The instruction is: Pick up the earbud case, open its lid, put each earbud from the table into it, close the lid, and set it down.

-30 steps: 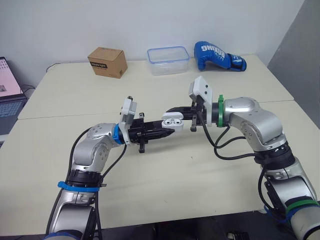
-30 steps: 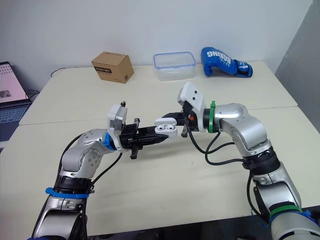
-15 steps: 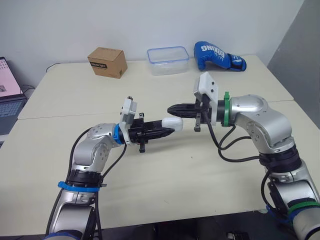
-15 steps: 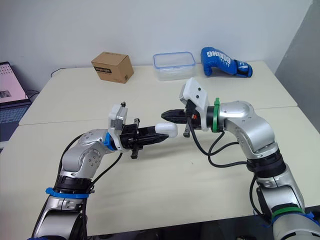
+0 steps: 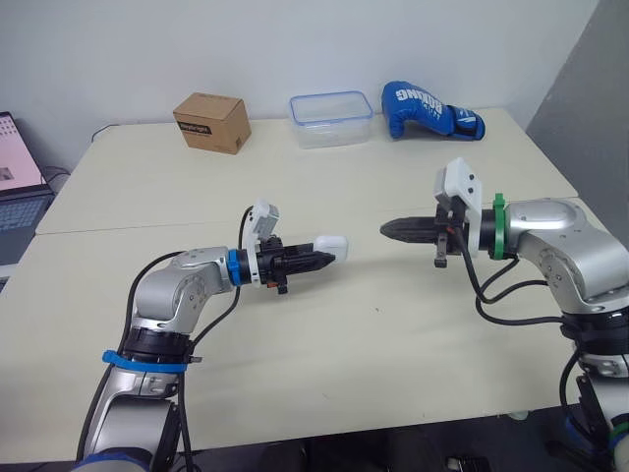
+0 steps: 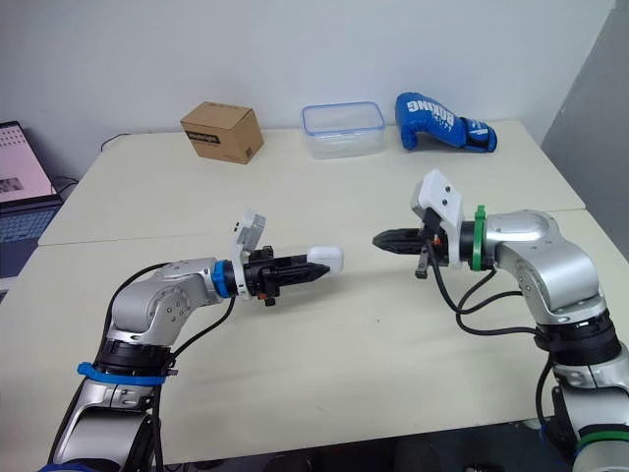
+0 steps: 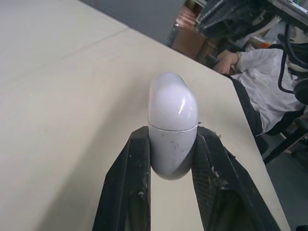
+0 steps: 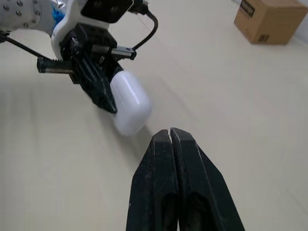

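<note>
Above table (image 5: pixel 393 334), shut case (image 7: pixel 172 103) pinched at base by left gripper (image 7: pixel 172 134); right gripper (image 5: pixel 391 229) closed, empty. Shallow hold: may slip at set-down.

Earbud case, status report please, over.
Left gripper shut on earbud case, lid closed, held above table. Right gripper shut, empty, apart from case. Nothing seen blocking set-down.

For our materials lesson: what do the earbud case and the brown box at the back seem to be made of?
The earbud case: probably glossy white plastic, from the highlight on its closed lid. The box: looks like matte brown cardboard, with sharp edges and a printed label.
</note>
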{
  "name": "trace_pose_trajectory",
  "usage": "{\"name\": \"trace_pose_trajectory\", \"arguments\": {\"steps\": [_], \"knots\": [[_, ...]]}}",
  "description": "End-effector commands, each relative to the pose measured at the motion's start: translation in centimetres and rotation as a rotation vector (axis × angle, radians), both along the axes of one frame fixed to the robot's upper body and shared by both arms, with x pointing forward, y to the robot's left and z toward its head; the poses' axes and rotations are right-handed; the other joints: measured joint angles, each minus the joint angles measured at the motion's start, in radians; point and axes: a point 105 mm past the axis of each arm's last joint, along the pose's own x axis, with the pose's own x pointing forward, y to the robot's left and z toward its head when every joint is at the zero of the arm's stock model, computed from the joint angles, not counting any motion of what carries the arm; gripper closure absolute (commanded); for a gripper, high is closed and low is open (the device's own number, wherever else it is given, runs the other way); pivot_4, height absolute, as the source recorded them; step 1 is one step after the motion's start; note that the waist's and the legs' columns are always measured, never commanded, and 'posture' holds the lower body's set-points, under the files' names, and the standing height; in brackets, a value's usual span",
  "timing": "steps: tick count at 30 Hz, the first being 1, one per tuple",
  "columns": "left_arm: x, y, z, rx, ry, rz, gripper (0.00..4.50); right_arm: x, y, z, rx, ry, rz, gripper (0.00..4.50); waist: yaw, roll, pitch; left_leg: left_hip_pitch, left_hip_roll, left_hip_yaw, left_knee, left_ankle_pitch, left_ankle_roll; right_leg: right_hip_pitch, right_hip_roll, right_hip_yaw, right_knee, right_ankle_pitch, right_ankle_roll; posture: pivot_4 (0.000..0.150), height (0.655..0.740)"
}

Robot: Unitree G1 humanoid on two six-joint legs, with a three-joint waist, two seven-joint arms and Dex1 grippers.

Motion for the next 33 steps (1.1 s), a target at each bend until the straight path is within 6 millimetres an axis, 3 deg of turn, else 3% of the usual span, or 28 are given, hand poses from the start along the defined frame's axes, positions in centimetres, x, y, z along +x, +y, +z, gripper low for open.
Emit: {"name": "trace_pose_trajectory", "arguments": {"steps": [1,14,32,33], "knots": [[1.1,-0.4,0.0,0.053,0.071,0.049,3.73,-0.7,-1.0,0.7,0.0,-0.033,0.012,4.45,0.0,0.0,0.0,0.0,0.0,0.0,0.0,0.0,0.0,0.0,0.0,0.0,0.0,0.0,0.0,0.15,0.7307],[3.8,-2.9,-3.2,0.155,0.199,0.11,3.73,-1.3,-2.0,-0.7,-0.012,0.009,-0.021,4.45,0.002,0.0,0.0,0.0,0.0,0.001,0.0,0.0,0.0,0.0,0.0,0.0,-0.001,0.0,0.0,0.15,0.7307],[5.0,-1.6,-5.3,0.218,0.261,0.184,3.73,-1.4,-2.2,-1.6,-0.026,0.014,-0.039,4.45,0.001,-0.001,0.0,0.0,0.0,0.001,0.001,0.0,0.0,0.0,0.0,0.001,0.0,0.0,0.0,0.15,0.7307],[5.1,-1.4,-5.3,0.224,0.258,0.193,3.38,-1.4,-2.2,-1.7,-0.027,0.014,-0.039,4.49,0.001,-0.001,0.0,0.0,0.0,0.001,0.001,0.0,0.0,0.0,0.0,0.0,0.0,0.0,0.0,0.15,0.7307]]}}
